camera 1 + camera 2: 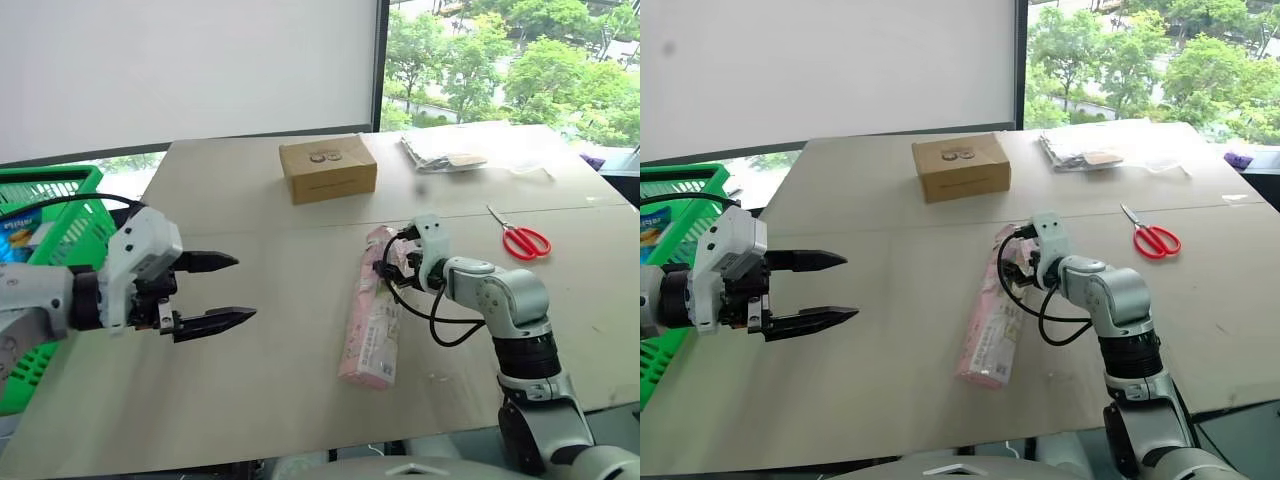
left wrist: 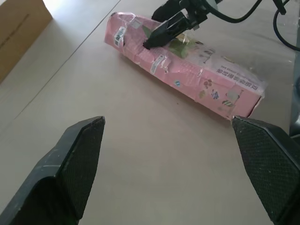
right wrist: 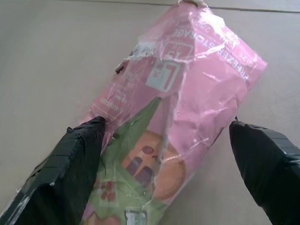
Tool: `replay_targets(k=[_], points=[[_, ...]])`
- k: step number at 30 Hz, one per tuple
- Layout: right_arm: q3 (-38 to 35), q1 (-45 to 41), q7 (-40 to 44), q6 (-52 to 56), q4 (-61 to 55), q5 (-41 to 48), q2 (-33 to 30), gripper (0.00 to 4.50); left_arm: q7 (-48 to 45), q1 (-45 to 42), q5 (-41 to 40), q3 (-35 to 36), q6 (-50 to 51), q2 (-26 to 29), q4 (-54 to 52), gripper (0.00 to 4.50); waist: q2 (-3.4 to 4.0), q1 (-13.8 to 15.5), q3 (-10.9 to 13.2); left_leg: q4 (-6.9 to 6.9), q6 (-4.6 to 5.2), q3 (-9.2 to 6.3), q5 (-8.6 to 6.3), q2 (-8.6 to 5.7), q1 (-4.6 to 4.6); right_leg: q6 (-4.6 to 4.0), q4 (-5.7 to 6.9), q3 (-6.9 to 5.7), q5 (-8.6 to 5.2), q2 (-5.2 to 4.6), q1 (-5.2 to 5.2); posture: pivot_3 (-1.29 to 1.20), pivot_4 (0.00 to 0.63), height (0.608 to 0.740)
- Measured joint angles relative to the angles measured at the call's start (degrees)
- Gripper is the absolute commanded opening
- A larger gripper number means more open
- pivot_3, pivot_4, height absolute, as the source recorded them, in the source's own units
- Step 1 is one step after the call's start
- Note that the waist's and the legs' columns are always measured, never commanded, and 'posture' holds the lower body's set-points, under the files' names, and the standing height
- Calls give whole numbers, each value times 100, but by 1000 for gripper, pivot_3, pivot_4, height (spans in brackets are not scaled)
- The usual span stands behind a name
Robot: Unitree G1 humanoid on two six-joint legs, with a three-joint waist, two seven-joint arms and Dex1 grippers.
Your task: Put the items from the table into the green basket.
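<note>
Right end effector, fingers spread, straddles the far end of the pink snack packet lying on the surface. Left end effector, also spread, hovers empty beside the green basket.

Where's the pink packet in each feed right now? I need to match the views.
Left eye: packet lies lengthwise right of centre on the table, the open right tool at its far end.
Right eye: packet at centre, same pose.
Left wrist: packet runs slantwise across the upper half, beyond the open left tool.
Right wrist: packet between the fingers.
Shared landmark: right tool's black fingers on the packet's far end.
</note>
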Motion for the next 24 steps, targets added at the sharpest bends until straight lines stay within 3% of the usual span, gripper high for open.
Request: replay_targets(k=[5, 6, 9, 15, 16, 19, 24], points=[[-320, -13, -25, 665, 21, 168, 409, 4500, 197, -238, -70, -30, 44, -20, -35, 4463, -3, 5, -2, 0, 0, -5, 0, -2, 1, 14, -1, -4, 8, -2, 4, 144, 0, 724], [-442, -26, -38, 782, 32, 215, 557, 4254, 218, -278, -113, -39, 52, -19, -41, 4495, -1, 2, -1, -1, 0, -5, 0, -2, 1, 15, -1, -4, 9, -1, 4, 144, 0, 724], [-702, -114, -45, 950, 101, 320, 811, 3188, 290, -400, -168, -207, 104, -18, -43, 4500, 5, -20, 3, -2, 0, -5, 0, -2, 0, 16, -1, -4, 9, -1, 3, 141, 0, 724], [-868, -119, -34, 904, 142, 352, 947, 424, 490, -724, -312, -464, 219, -19, -36, 4500, 11, -29, 7, -2, 0, -5, 0, -2, 1, 16, -2, -4, 9, -1, 4, 142, 0, 724], [-880, -119, -23, 881, 141, 365, 958, 219, 528, -766, -365, -475, 257, -26, -36, 4500, 15, -32, 9, -2, 0, -6, 0, -2, 0, 16, -3, -4, 9, -1, 4, 141, 0, 724], [-918, -101, 177, 491, 185, 462, 993, 107, 692, -957, -592, -501, 320, -185, -35, 4500, 29, -33, 20, -1, 0, -5, 0, -2, -1, 17, -4, -4, 10, -1, 3, 140, 0, 724], [-1310, -333, 1146, -1038, -12, 1147, 1101, 107, 1173, -1137, -1379, -593, 402, -982, -27, 4500, 43, -31, 30, -2, 0, -8, 0, 0, -5, 19, -4, -4, 11, 3, 2, 131, 0, 724]])
